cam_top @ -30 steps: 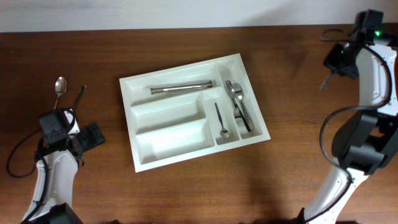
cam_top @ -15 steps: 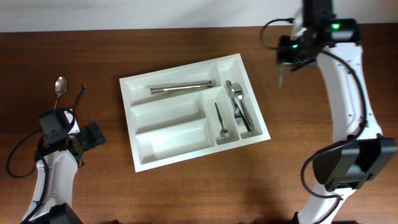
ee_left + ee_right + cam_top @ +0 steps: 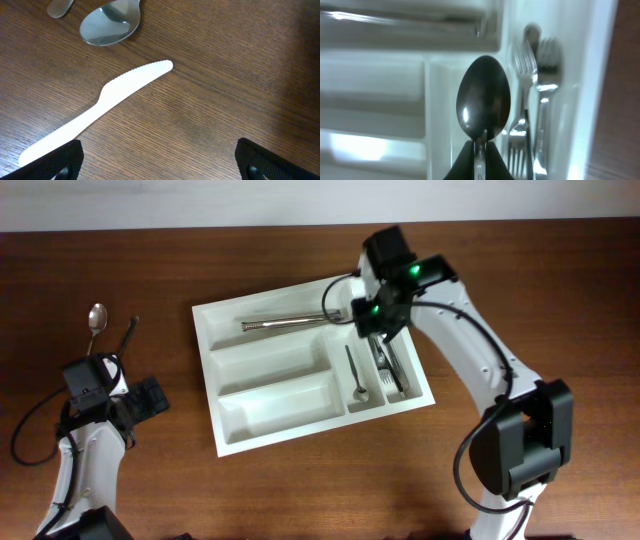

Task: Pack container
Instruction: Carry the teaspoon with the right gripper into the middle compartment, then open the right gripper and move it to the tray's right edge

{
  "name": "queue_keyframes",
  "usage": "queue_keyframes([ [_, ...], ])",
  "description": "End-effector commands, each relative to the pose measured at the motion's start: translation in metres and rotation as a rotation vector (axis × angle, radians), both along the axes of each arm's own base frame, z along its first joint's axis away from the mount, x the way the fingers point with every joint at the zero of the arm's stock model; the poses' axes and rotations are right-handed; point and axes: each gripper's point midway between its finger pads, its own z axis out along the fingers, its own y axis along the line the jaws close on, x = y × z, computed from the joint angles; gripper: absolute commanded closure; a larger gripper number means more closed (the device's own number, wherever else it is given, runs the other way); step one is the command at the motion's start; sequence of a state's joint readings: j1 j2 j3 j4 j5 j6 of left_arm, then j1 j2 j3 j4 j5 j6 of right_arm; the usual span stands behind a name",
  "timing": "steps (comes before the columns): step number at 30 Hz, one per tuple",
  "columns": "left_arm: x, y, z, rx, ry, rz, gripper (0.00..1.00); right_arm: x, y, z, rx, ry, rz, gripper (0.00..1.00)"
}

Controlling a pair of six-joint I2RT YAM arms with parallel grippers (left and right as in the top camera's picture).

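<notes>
Dark wood-grain table (image 3: 300,490) against a white wall (image 3: 200,200). The right end effector (image 3: 479,152) pinches a spoon (image 3: 483,97) over the white container (image 3: 275,402). The left end effector (image 3: 157,162) gapes wide near a plastic knife (image 3: 100,100).

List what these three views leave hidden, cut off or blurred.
Overhead: the arm's own wrist covers the right gripper and its held spoon.
Left wrist: the top edge cuts off the loose spoon and a second metal piece, unidentifiable.
Right wrist: blur leaves the forks in the container uncountable.
</notes>
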State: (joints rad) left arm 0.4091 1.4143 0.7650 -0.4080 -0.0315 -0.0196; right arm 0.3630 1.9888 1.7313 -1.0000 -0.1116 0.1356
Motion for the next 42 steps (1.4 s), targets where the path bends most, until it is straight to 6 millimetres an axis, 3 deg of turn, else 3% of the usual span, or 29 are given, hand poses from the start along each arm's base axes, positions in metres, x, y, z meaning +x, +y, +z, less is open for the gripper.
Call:
queue_keyframes([
  [1,0.004,0.004,0.005,0.012,-0.008,-0.004,0.01,-0.010,-0.003,-0.023,-0.037,0.026,0.007,0.96],
  [9,0.004,0.004,0.005,0.012,-0.007,-0.004,0.01,-0.030,0.001,-0.058,-0.007,0.091,0.027,0.96],
  [19,0.004,0.004,0.005,0.012,-0.007,-0.004,0.01,-0.043,0.016,-0.063,-0.015,0.104,0.066,0.96],
  [21,0.004,0.004,0.005,0.012,-0.007,-0.004,0.01,-0.043,0.018,-0.063,-0.013,0.103,0.068,0.63],
  [22,0.004,0.004,0.005,0.012,-0.008,-0.004,0.01,-0.043,0.018,-0.063,-0.013,0.102,0.068,0.57],
  [29,0.004,0.004,0.005,0.012,-0.007,-0.004,0.01,-0.037,0.017,-0.056,-0.012,0.085,0.064,0.55],
  [34,0.004,0.004,0.005,0.012,-0.007,-0.004,0.01,-0.008,0.000,-0.021,-0.015,-0.006,0.005,0.57],
  [37,0.004,0.004,0.005,0.012,-0.008,-0.004,0.01,0.014,-0.021,-0.004,0.001,-0.052,-0.055,0.52],
  [42,0.004,0.004,0.005,0.012,-0.008,-0.004,0.01,0.021,-0.076,-0.012,-0.039,-0.023,-0.086,0.54],
])
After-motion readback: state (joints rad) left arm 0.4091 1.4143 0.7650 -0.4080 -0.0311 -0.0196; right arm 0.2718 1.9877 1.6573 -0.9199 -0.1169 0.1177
